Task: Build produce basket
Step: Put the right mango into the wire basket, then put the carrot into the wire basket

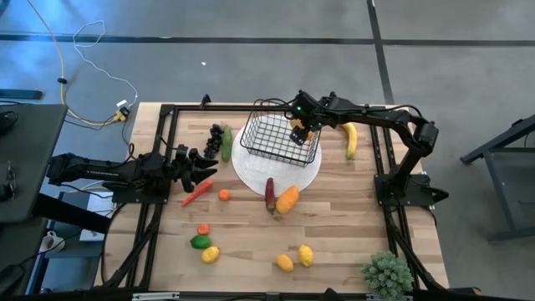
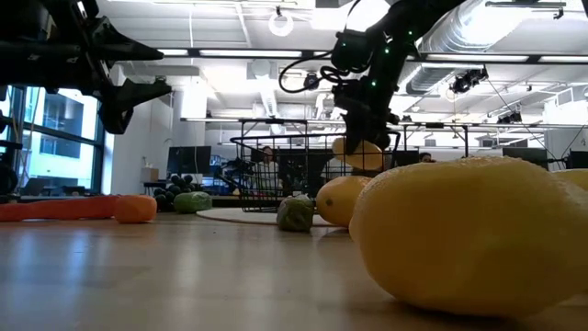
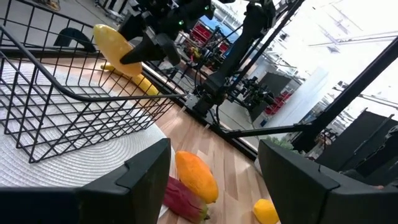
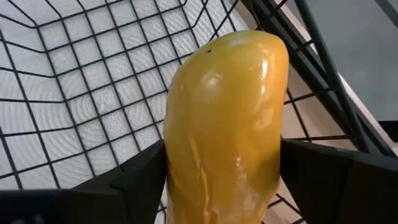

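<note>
The black wire basket (image 1: 276, 134) stands on a flat white disc (image 1: 251, 167) at the table's far middle. My right gripper (image 1: 301, 131) is over the basket's right far corner, shut on a yellow-orange oblong fruit (image 4: 224, 118), about level with the rim in the low view (image 2: 358, 154). My left gripper (image 1: 203, 167) hovers open at the table's left, high above the wood near a carrot (image 1: 196, 194). Grapes (image 1: 216, 140) and a green piece (image 1: 226, 144) lie left of the basket, and a banana (image 1: 350, 140) lies to its right. My right gripper pinches the yellow-orange fruit between its two fingers (image 4: 130, 180), one on each long side (image 4: 180, 168). The fingers come from above, slanting down from the table's right. The fruit is lifted clear over the basket's mesh floor (image 4: 93, 81).
On the wood near the disc lie an orange mango-like piece (image 1: 287, 199), a red-purple piece (image 1: 269, 192) and a small orange (image 1: 224, 195). Toward the near edge are a green piece (image 1: 199, 242) and lemons (image 1: 306, 255). A bushy plant (image 1: 386, 274) fills the near right corner.
</note>
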`<state>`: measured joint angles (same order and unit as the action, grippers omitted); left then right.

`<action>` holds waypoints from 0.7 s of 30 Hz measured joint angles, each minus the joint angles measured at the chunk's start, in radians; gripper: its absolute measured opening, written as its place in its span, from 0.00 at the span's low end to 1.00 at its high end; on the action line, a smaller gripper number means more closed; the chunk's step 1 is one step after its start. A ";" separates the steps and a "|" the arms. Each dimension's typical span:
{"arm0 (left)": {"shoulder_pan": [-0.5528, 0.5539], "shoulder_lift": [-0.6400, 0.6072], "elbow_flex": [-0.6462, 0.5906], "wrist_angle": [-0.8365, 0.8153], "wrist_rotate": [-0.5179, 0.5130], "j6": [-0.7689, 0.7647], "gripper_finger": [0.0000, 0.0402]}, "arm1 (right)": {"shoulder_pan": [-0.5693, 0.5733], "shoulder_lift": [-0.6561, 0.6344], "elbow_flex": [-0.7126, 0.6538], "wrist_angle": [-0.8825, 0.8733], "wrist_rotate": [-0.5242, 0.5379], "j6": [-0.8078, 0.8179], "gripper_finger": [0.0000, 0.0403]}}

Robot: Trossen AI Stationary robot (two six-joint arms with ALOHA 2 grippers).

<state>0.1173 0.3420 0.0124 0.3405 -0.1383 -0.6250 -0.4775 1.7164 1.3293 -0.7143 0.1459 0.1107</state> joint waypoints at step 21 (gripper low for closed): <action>0.000 0.000 0.000 0.000 -0.004 -0.001 0.58 | -0.027 0.000 -0.002 -0.061 -0.039 0.046 0.75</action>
<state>0.1172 0.3420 0.0124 0.3408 -0.1425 -0.6259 -0.5045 1.7168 1.3273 -0.7750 0.1072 0.1565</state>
